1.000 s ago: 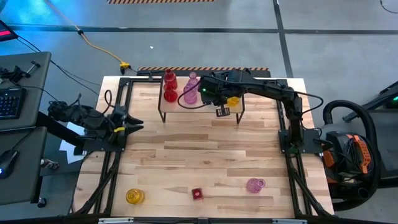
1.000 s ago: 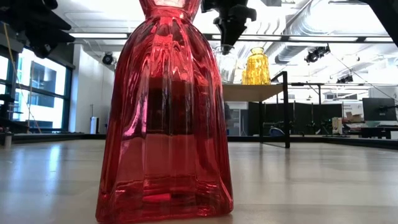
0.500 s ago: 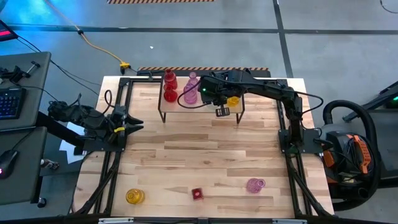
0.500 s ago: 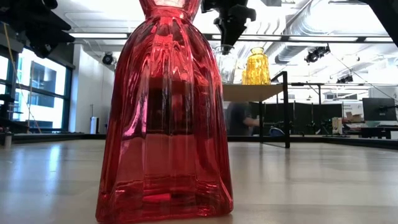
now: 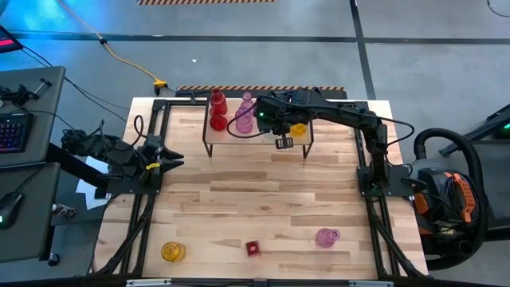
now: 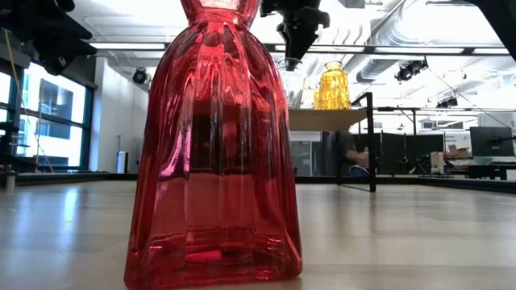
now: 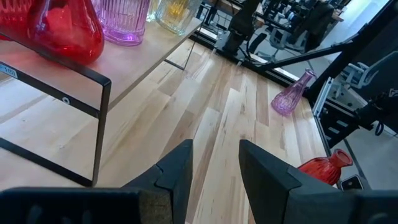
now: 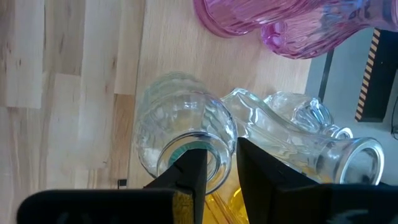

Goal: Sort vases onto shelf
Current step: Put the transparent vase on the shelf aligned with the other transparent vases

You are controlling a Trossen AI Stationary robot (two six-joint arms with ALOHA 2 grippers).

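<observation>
Our right gripper [image 8: 214, 163] over shelf [image 5: 239, 137], fingers narrowly parted astride clear vase [image 8: 183, 134] rim. Glass slick, brittle: we'd pinch neck gently. Left gripper [image 7: 214, 163] parked, fingers apart, holding nothing.

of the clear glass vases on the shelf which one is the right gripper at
The upright clear ribbed vase. The right gripper straddles its mouth rim, one finger inside, one outside. The other clear vase beside it stands upright too, untouched.
</observation>
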